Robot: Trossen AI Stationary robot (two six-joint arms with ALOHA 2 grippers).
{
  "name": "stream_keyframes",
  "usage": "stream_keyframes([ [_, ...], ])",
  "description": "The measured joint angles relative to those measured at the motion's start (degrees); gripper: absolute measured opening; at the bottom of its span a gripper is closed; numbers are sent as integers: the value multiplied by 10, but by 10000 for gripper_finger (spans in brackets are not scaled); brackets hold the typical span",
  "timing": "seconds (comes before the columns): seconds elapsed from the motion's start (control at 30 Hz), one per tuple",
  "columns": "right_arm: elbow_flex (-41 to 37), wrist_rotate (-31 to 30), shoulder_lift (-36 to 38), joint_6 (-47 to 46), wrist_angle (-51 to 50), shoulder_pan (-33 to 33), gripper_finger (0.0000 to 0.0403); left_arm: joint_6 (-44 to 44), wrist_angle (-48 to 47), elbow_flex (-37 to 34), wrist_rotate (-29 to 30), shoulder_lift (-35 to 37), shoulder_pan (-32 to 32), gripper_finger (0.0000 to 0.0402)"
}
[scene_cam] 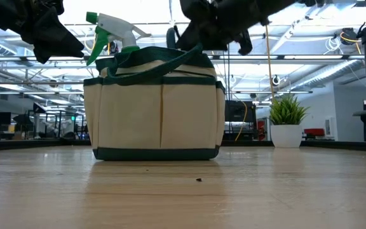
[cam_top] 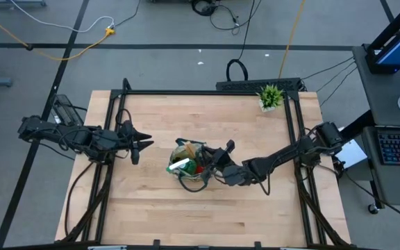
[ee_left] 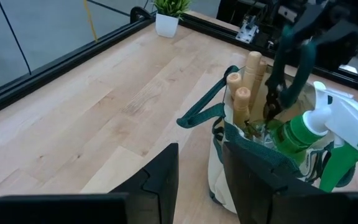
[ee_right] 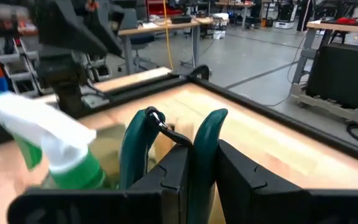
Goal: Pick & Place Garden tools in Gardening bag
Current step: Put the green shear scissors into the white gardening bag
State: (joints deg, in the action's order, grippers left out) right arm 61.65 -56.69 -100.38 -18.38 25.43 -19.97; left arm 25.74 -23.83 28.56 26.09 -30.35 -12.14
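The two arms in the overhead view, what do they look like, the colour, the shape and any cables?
Both arms are dark, nearly black, built of slim jointed segments. The left arm ends in a tool with two pointed dark fingers; the right arm ends in a similar dark tool. Black cables loop along each arm near its base. In the wrist views the fingers are flat, angular matte-black plates. No markings are visible.

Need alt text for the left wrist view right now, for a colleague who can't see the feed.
A khaki gardening bag stands on the wooden table, holding wooden-handled tools and a green-and-white spray bottle. The right gripper is above it, shut on green-handled pruning shears. The left gripper is empty in the foreground; a small potted plant stands at the far edge.
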Motion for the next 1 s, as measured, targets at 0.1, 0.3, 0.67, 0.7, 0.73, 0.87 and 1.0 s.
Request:
stream_keyframes([
  [0.1,0,1,-8,-5,-3,0,51,0,0,0,0,0,0,129],
  [0.3,0,0,-7,8,0,0,51,0,0,0,0,0,0,129],
  [0.67,0,48,-7,45,-4,0,65,-2,0,0,0,0,0,129],
  [0.7,0,66,-7,48,-5,0,72,-2,0,0,0,0,0,129],
  [0.73,0,83,-7,49,-6,0,80,-2,0,0,0,0,0,129],
  [0.87,0,120,-7,43,-28,0,112,-2,0,0,0,0,0,129],
  [1.0,0,120,-7,43,-50,0,144,-2,0,0,0,0,0,129],
])
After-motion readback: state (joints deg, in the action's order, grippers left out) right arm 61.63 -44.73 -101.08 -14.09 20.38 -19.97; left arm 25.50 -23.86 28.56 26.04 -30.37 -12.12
